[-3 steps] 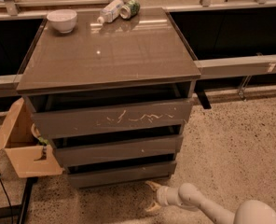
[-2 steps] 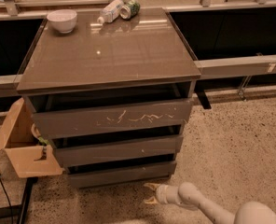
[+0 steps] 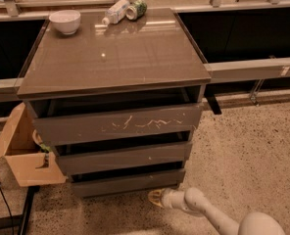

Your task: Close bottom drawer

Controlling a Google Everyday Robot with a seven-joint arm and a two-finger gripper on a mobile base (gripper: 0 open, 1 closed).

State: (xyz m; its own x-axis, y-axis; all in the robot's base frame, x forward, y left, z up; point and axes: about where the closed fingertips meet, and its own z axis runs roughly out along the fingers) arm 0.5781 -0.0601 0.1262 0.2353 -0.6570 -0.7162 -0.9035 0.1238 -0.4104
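The bottom drawer [image 3: 128,182] is the lowest, narrowest grey-brown front of the cabinet, plain and handleless, standing slightly out from the cabinet body with a dark gap above it. My gripper [image 3: 155,198] is low by the floor, just below and in front of the drawer's right end, on the end of the white arm [image 3: 211,214] that comes in from the lower right. The gripper tip is close to the drawer front; I cannot tell whether it touches.
The middle drawer [image 3: 123,157] and the scratched wide top drawer [image 3: 118,123] also stand out. A white bowl [image 3: 65,21], a plastic bottle [image 3: 114,11] and a green can [image 3: 136,9] sit on the cabinet top. A cardboard box [image 3: 22,153] stands at the left. Speckled floor lies to the right.
My gripper has moved left along the floor, nearer the bottom drawer's right end. The drawers look unchanged.
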